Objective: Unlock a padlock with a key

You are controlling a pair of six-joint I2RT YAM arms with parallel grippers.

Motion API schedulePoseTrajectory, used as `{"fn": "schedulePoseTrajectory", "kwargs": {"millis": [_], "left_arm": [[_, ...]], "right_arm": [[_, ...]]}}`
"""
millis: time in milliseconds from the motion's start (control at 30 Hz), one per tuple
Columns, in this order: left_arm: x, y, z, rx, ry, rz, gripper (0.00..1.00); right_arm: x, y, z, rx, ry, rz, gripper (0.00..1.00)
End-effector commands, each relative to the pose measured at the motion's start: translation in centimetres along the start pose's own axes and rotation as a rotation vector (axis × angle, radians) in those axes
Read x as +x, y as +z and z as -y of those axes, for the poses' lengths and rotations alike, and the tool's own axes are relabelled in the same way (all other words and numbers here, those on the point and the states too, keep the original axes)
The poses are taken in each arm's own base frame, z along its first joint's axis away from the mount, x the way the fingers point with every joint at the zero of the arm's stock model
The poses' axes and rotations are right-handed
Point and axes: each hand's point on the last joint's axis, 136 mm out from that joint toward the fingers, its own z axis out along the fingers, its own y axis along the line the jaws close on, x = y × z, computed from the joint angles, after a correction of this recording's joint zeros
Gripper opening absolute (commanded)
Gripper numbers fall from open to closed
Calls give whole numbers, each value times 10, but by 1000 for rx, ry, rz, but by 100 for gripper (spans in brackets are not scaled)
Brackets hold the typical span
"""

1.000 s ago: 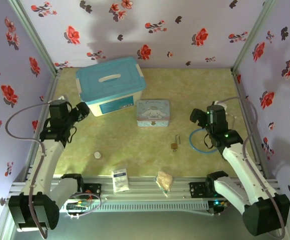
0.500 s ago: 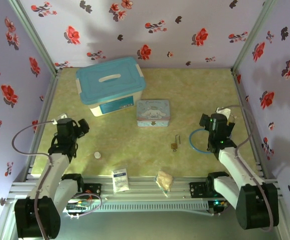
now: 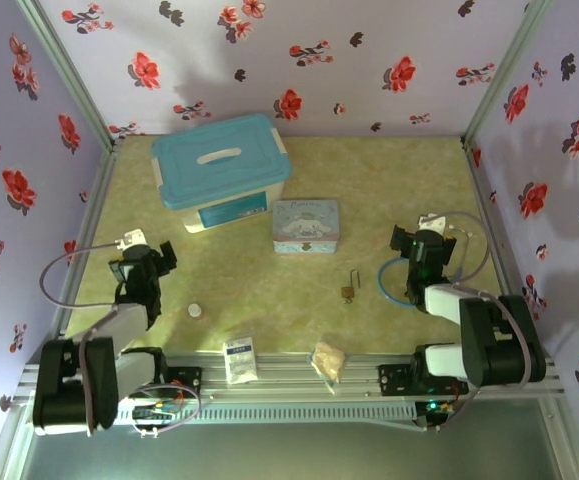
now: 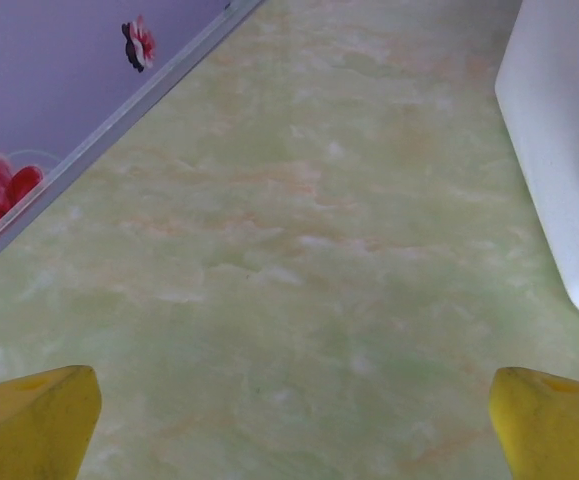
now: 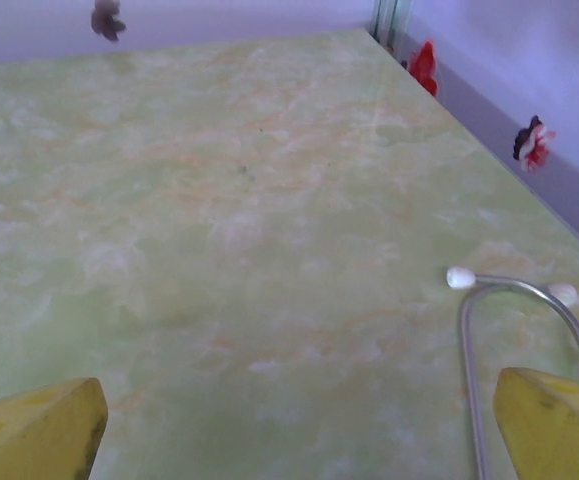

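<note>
Left hand point(image 4: 294, 420) fingers apart, right hand point(image 5: 294, 428) fingers apart, one padlock point(image 3: 348, 293), one key point(image 3: 358, 277) just beside it

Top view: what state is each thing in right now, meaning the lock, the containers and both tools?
Padlock, lying loose, clear of both tools; too small to tell if locked.
Box, lid on.
Tin, lid shut.
Left tool, open, holding nothing.
Right tool, open, holding nothing.
</note>
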Motion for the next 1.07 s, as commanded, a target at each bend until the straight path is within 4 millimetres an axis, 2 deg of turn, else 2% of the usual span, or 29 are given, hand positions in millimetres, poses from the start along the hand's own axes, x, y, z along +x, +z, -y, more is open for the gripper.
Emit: {"fn": "schedulePoseTrajectory", "kwargs": {"millis": [0,67,133,300,433,533,1033], "left_arm": [[-51,8,8,32,-51,208,100],[-54,19,19,63,-4,180,100],[-48,25,19,58,11,169,100],[-44,32,25,92,12,201,100],[-34,43,35,119,51,172,100],[-40,52,43,122,80,144,100],[-40,52,46,124,94,134,100]], "right_arm": [[-19,7,4,-17,79,129,99],[-8,16,6,-9,95,124,99],[-10,19,6,-11,99,154,99],[-8,34,6,25,81,58,99],[-7,33,5,22,71,51,99],[-7,33,5,23,70,38,99],[-7,33,4,19,70,43,99]]}}
